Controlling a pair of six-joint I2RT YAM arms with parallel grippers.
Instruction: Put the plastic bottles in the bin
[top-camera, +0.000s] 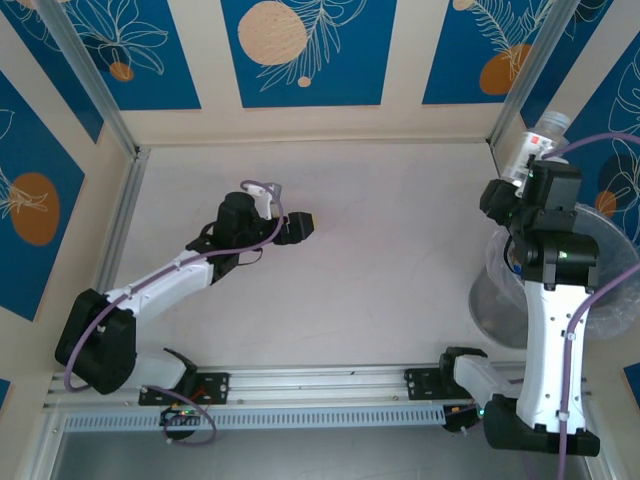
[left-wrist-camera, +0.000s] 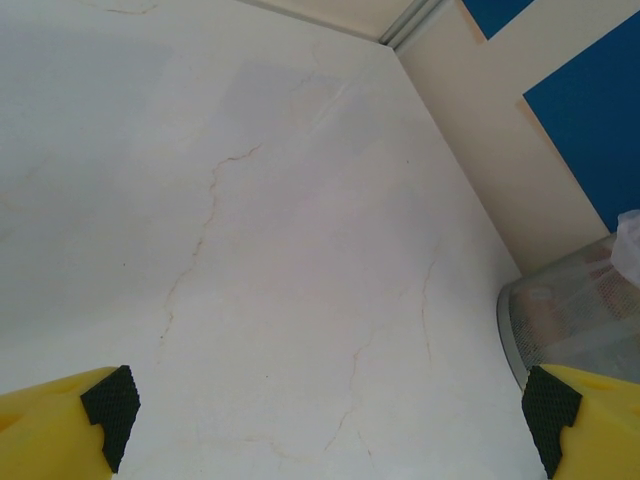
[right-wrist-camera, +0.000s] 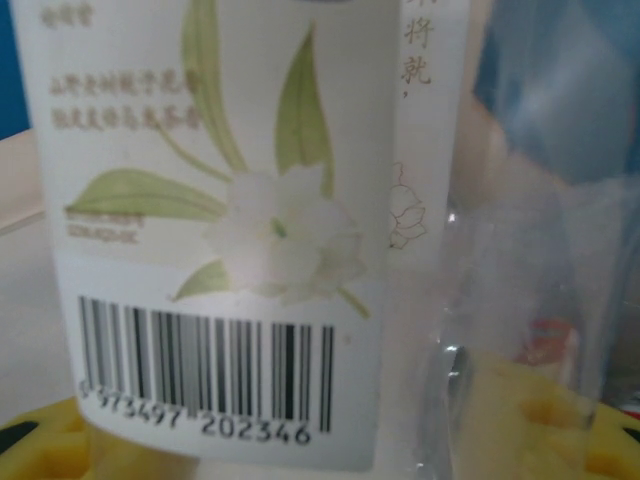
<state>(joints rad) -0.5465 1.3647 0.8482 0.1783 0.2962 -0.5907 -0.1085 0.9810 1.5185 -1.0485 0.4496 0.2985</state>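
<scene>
As my right claw (top-camera: 527, 168) grips a bottle (top-camera: 543, 138) raised beside the bin (top-camera: 492, 290), left claw (top-camera: 300, 225) open over the desk (top-camera: 400, 260), I'm mid-delivery, I judge; next: centre over its mouth, release.

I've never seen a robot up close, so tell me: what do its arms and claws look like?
The left arm and right arm are white shells linked by black joints on black bases, and a lilac cable loops along each. The left gripper has bright yellow fingers tipped with black pads.
</scene>
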